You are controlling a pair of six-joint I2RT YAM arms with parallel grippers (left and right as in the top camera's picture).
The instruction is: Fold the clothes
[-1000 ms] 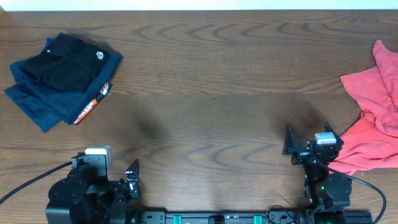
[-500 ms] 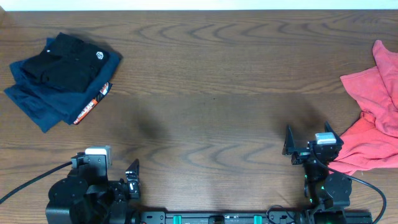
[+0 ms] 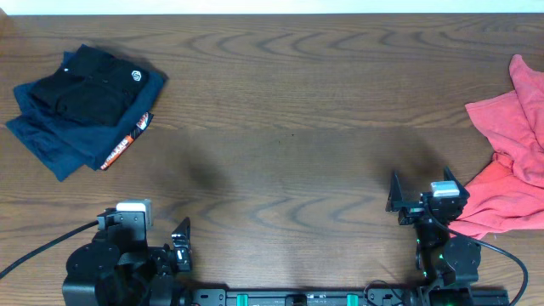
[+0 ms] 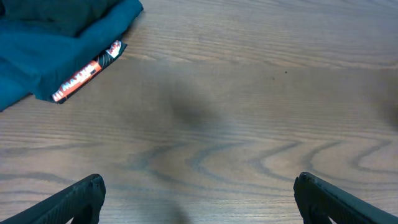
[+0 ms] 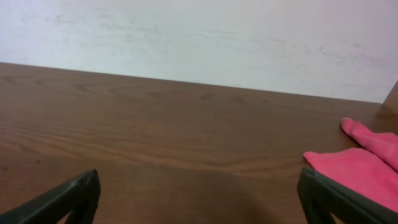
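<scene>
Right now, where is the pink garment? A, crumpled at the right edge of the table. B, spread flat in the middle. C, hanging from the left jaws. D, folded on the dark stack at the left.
A: the pink garment lies bunched up at the right edge of the table, far from the folded dark stack at the left.

We find nothing changed since a second ago; the clothes (image 3: 85,106) lie on the worktop (image 3: 289,102) exactly as they did.
</scene>
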